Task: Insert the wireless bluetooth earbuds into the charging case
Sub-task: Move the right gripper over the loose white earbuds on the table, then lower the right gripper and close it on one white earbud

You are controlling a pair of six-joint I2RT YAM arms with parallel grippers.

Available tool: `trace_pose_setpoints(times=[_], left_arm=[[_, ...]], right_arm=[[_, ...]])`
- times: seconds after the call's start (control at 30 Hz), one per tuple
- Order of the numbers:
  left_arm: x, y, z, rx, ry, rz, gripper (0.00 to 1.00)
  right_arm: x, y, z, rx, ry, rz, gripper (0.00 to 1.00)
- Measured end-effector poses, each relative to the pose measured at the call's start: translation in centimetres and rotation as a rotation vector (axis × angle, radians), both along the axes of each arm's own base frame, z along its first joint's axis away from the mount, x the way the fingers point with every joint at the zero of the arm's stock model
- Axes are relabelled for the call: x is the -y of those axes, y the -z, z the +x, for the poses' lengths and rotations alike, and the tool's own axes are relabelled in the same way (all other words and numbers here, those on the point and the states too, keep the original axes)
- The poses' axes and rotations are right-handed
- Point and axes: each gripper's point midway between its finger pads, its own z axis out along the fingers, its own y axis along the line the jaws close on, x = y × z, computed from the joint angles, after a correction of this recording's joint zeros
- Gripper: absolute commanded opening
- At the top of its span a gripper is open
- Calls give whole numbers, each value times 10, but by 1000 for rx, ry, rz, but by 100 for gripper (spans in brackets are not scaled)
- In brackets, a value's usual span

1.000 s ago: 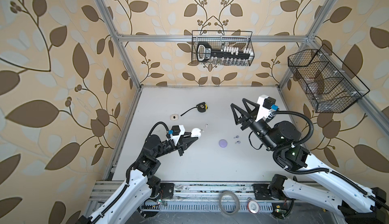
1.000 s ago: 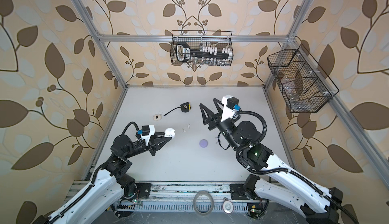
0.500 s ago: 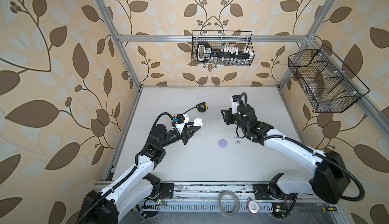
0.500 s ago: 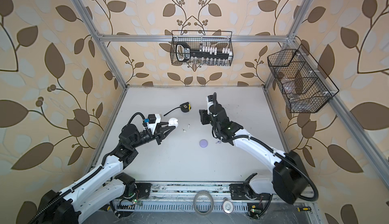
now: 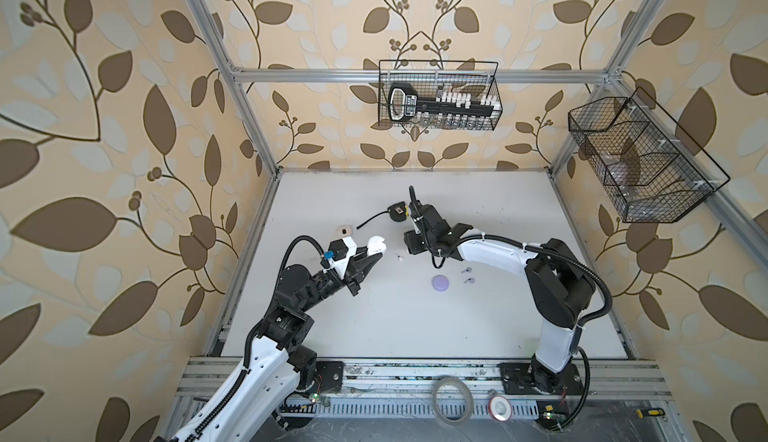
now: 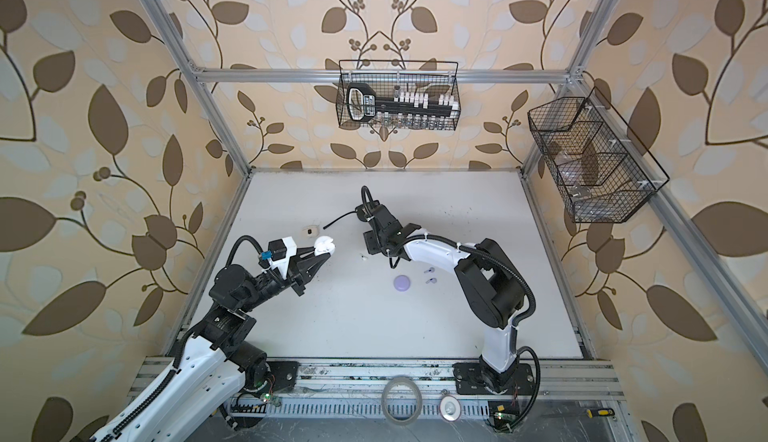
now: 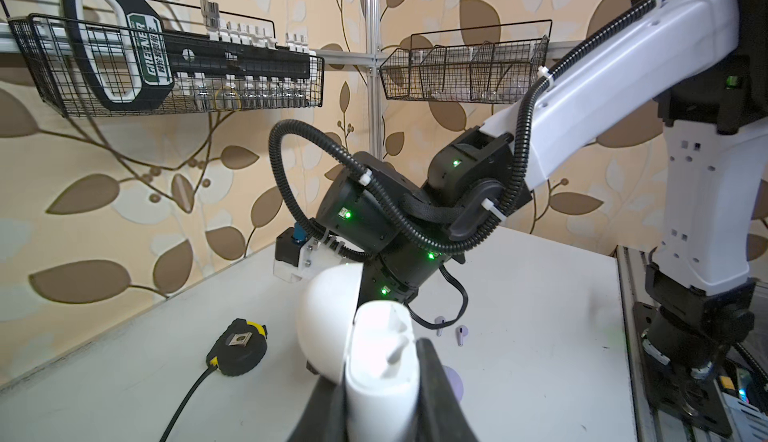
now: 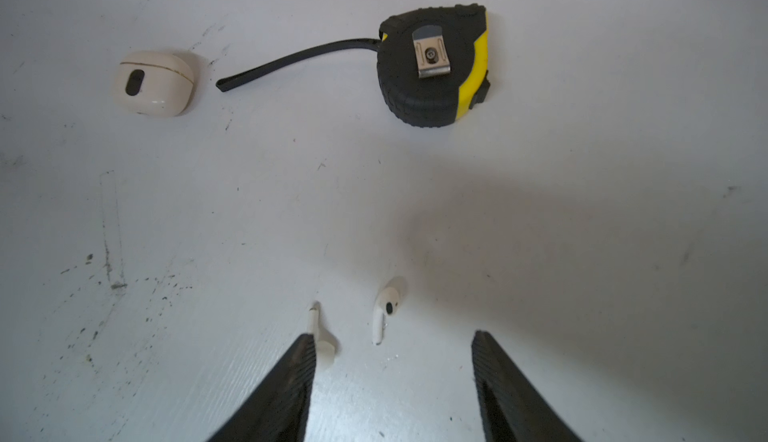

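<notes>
My left gripper (image 5: 372, 254) is shut on a white charging case (image 7: 380, 361) with its lid hinged open, held above the table (image 5: 374, 328); it shows in both top views. My right gripper (image 8: 392, 340) hangs open, pointing down just above the table. Two white earbuds lie there: one (image 8: 384, 309) between the jaws' tips, the other (image 8: 322, 346) against one fingertip (image 8: 305, 346). In a top view only one white earbud (image 5: 400, 258) shows. Two lavender earbuds (image 5: 466, 271) (image 5: 469, 281) lie beside a shut lavender case (image 5: 440, 283).
A shut cream case (image 8: 153, 83) lies near a black-and-yellow tape measure (image 8: 432, 66) with its strap out, both beyond the white earbuds. Wire baskets (image 5: 438, 95) (image 5: 640, 161) hang on the back and right walls. A tape roll (image 5: 452, 398) sits on the front rail.
My right arm has swung down from a raised pose to just above the white earbuds, jaws still open. My left gripper has carried the open case a little farther from the front edge.
</notes>
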Motion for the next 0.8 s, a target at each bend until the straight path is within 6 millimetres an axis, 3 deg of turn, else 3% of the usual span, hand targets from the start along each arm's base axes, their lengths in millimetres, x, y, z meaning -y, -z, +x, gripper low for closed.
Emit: trace_pose_setpoints(times=[0.23,0.5,0.8], left_arm=[[2,23,8,-72,-5,52,0],[-2,14,1,-34,-12,42,0],[-2,13,0,-31,-12,41,0]], right_arm=[[-15,15,13,-67,-44,-54,51],[-11,50,2,-172,-66,-121,48],[-9,57,-1,-199,-73,-128,38]])
